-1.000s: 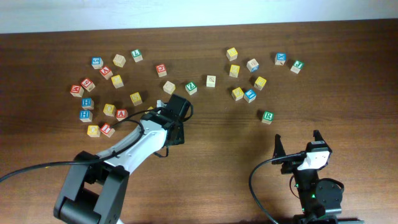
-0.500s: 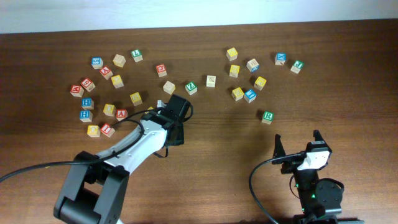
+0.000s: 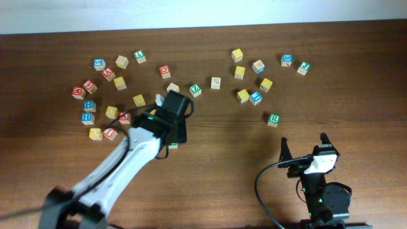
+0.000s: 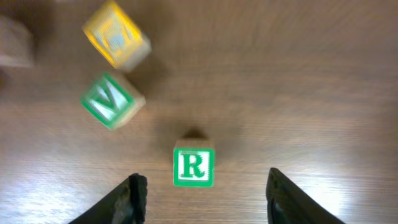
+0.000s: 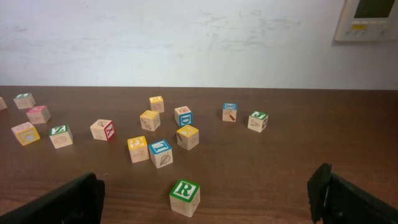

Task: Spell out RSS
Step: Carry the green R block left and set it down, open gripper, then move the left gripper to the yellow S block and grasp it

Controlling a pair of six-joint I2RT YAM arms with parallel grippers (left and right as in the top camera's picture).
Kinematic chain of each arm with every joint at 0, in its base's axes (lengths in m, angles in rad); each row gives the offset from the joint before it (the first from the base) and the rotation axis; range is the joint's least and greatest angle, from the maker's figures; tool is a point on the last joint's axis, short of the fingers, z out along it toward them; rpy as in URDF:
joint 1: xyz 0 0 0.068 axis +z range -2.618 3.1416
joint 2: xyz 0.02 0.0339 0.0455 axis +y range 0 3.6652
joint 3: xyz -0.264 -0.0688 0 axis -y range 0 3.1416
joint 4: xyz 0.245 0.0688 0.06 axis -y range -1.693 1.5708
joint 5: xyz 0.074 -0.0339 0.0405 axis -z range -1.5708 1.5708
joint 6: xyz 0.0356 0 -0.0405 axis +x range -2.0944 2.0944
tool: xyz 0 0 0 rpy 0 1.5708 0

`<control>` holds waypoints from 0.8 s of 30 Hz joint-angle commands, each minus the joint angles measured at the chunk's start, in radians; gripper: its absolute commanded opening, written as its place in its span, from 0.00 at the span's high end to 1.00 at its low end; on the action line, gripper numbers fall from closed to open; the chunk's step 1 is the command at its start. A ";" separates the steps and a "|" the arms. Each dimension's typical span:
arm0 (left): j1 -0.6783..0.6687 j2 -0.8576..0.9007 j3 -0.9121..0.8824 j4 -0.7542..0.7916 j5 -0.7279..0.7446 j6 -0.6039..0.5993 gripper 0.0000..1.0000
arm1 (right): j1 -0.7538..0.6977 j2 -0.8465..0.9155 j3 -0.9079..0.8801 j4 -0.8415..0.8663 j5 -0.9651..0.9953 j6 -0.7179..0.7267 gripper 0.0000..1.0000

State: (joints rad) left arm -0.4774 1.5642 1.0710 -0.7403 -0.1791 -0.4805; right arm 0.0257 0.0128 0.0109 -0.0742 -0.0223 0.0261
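Note:
A wooden cube with a green R face [image 4: 194, 167] lies on the table just ahead of my left gripper [image 4: 205, 190], which is open and empty above it. In the overhead view the left wrist [image 3: 173, 121] hides that cube. Another green R cube [image 3: 273, 119] lies alone right of centre. It also shows in the right wrist view [image 5: 185, 196], just ahead of my right gripper [image 5: 206, 184], which is open, empty and parked near the front edge [image 3: 303, 147]. Several yellow cubes [image 3: 243, 95] lie about, but their letters are too small to read.
A green-faced cube [image 4: 109, 101] and a yellow cube [image 4: 115, 40] lie ahead and left of the left gripper. Many lettered cubes are scattered in a left cluster [image 3: 105, 95] and a right cluster [image 3: 257, 70] at the back of the wooden table [image 3: 222, 146].
My left arm has moved a little up and left, toward the far cubes. The right arm and the cubes in view have not moved.

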 commanded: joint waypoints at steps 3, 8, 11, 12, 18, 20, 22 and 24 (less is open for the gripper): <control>0.138 -0.164 0.087 -0.006 0.003 0.061 0.31 | -0.006 -0.007 -0.005 -0.005 0.008 0.004 0.02; 0.310 -0.170 0.115 -0.006 0.200 0.112 0.21 | -0.006 -0.007 -0.005 -0.005 0.008 0.004 0.02; 0.407 -0.169 0.125 -0.009 0.294 0.112 0.21 | -0.006 -0.008 -0.005 -0.005 0.008 0.004 0.02; 0.433 -0.169 0.130 -0.018 0.321 0.112 0.21 | -0.006 -0.007 -0.005 -0.005 0.008 0.004 0.02; 0.486 -0.076 0.289 -0.268 0.351 0.198 0.18 | -0.006 -0.008 -0.005 -0.005 0.008 0.004 0.02; 0.478 0.000 0.395 -0.373 0.351 0.240 0.12 | -0.006 -0.007 -0.005 -0.005 0.008 0.004 0.02; 0.468 0.073 0.485 -0.437 0.340 0.247 0.04 | -0.006 -0.007 -0.005 -0.005 0.008 0.004 0.02; 0.463 0.127 0.536 -0.435 0.342 0.221 0.01 | -0.006 -0.007 -0.005 -0.005 0.008 0.004 0.02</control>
State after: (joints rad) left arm -0.0010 1.5948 1.5036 -1.1641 0.1490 -0.2790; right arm 0.0257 0.0128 0.0109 -0.0742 -0.0223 0.0269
